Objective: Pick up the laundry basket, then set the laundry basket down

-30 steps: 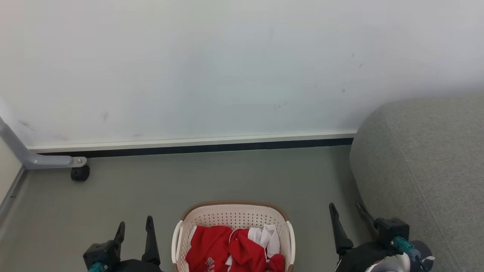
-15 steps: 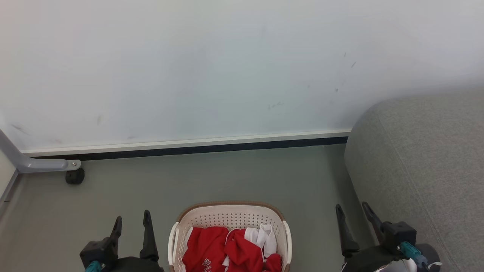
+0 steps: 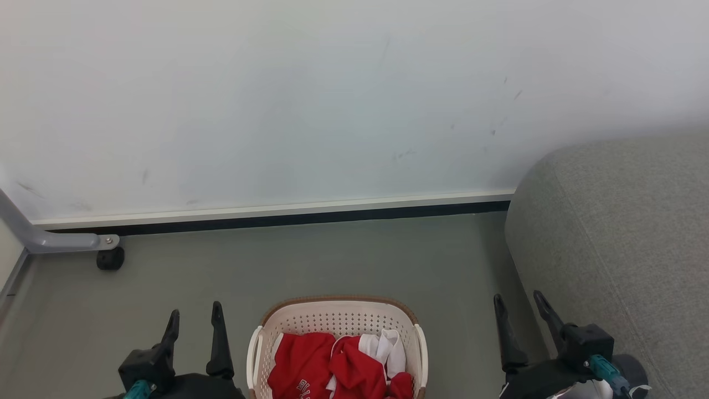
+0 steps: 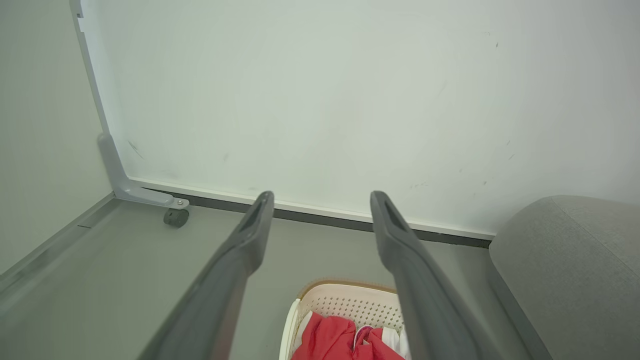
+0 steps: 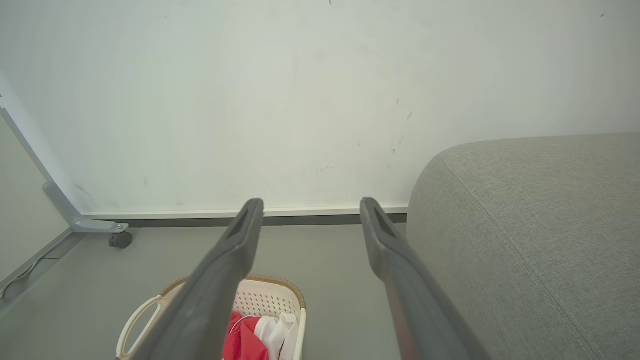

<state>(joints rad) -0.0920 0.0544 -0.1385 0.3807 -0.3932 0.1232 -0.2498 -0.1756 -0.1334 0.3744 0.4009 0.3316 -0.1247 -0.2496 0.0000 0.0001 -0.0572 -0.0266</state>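
while the laundry basket (image 3: 338, 343) sits on the floor (image 3: 332, 260), the left claw (image 3: 194, 321) and right claw (image 3: 519, 303) flank it, both released, holding nothing.

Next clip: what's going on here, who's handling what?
Nothing is being held at this moment. The laundry basket sits on the grey floor in front of the robot, with red and white clothes inside. The left gripper and right gripper are open, one on each side of the basket and apart from it. The pick-up has not yet begun. A grey upholstered seat stands to the right.
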